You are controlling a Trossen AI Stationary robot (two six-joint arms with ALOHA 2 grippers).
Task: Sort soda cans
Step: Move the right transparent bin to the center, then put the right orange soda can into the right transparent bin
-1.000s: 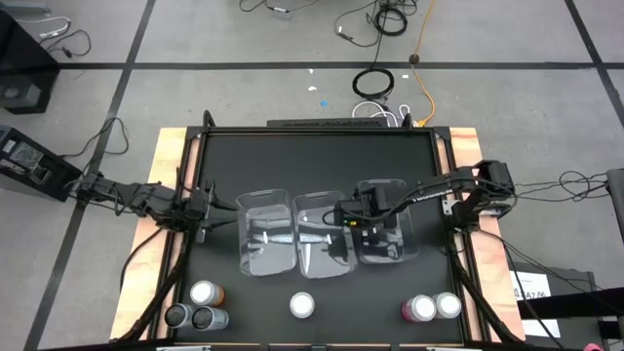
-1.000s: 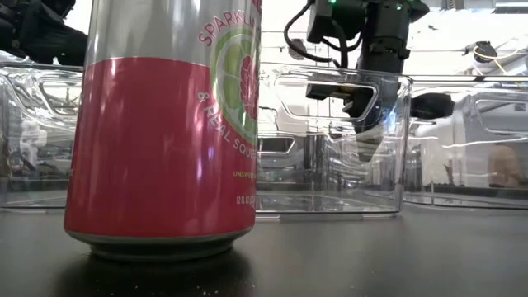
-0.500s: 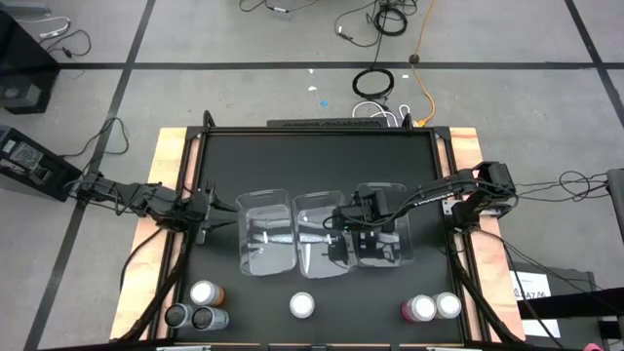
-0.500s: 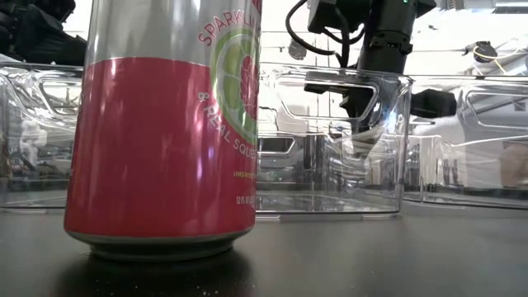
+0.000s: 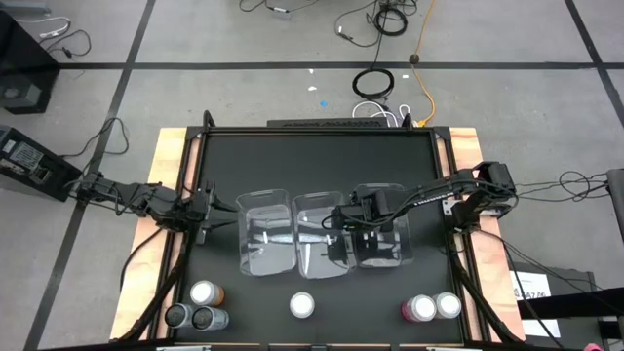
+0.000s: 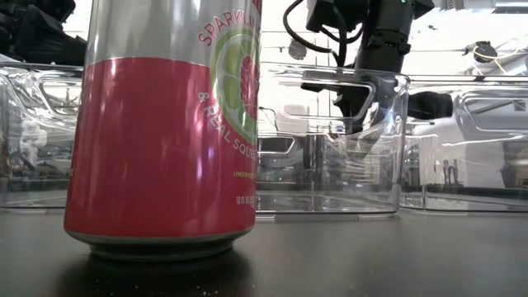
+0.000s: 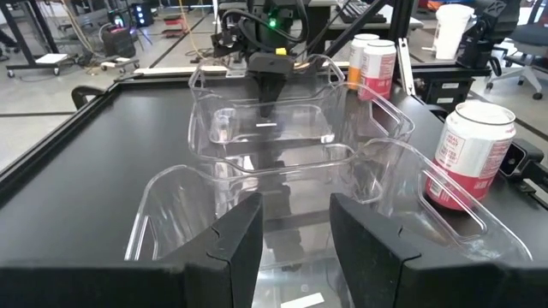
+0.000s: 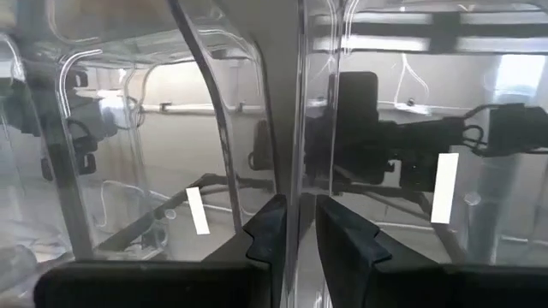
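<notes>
- The six soda cans stand upright, long axes vertical, round silvery tops facing up, along the near edge of the black worktop (image 5: 312,156).
- Left cluster: an orange-bodied can (image 5: 205,293) and two grey cans (image 5: 178,316) (image 5: 206,318) just beside it.
- A lone pink can (image 5: 302,305) stands at the middle; its glossy cylinder fills the low view.
- Right pair: a pink can (image 5: 421,309) touching an orange can (image 5: 448,305).
- Three clear, rounded plastic bins (image 5: 265,232) sit in a row mid-worktop.
- The right claw (image 5: 345,240) is pinched together on the wall of the right-hand bin (image 5: 402,244).
- The left claw (image 5: 213,216) hangs beside the left bin, fingers (image 7: 241,239) apart, holding nothing.
</notes>
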